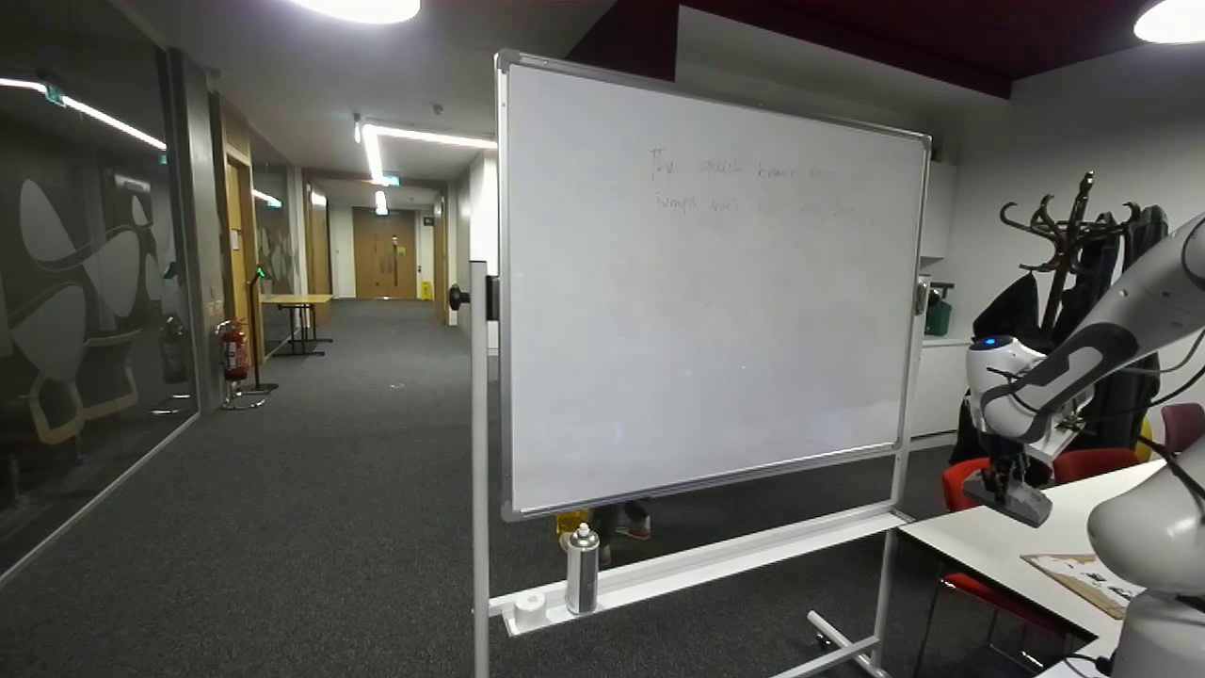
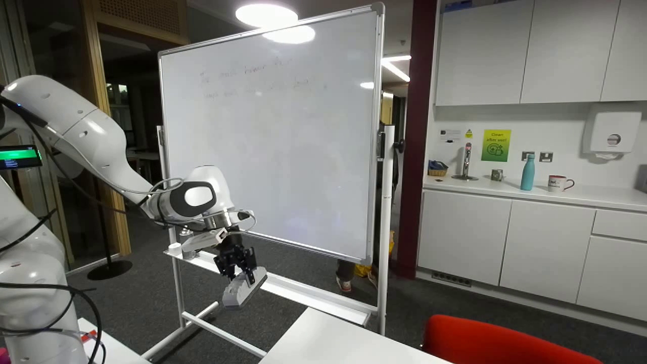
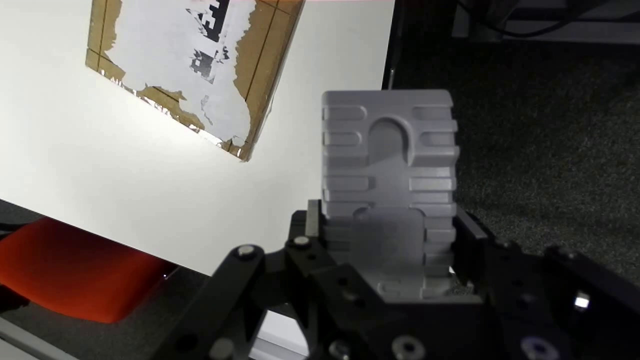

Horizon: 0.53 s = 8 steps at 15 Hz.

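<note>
Gripper (image 3: 390,221) clamps grey block (image 3: 390,192), long axis pointing up wrist view.

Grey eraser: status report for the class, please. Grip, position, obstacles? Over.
Gripper clamped on grey eraser. Eraser in midair, apart from whiteboard. Possible obstacle: white table below, cardboard lying on it.

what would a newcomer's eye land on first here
Probably the big whiteboard, around the middle of both exterior views, with faint handwriting near its top. Next comes the gripper, holding a grey block in mid-air, just right of centre in the wrist view. A red chair also stands out at the bottom right of an exterior view.
</note>
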{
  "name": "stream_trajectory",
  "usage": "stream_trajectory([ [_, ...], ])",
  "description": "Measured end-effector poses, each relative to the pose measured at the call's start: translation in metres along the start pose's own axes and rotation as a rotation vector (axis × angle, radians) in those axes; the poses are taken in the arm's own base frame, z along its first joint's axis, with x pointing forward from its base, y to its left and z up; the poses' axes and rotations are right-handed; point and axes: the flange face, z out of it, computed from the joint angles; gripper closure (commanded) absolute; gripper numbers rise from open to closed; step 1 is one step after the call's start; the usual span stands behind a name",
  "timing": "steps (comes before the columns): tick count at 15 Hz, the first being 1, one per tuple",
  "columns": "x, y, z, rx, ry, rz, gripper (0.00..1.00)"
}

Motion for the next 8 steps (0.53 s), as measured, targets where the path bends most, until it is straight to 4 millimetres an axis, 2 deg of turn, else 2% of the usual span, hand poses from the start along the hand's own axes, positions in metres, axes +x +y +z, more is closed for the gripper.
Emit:
stream_trajectory([
  [1, 0.0, 0.0, 0.0, 0.0, 0.0, 0.0, 0.65],
  [5, 0.004, -0.003, -0.003, 0.012, 0.009, -0.007, 0.65],
  [8, 0.018, -0.01, -0.021, 0.044, 0.03, -0.044, 0.65],
])
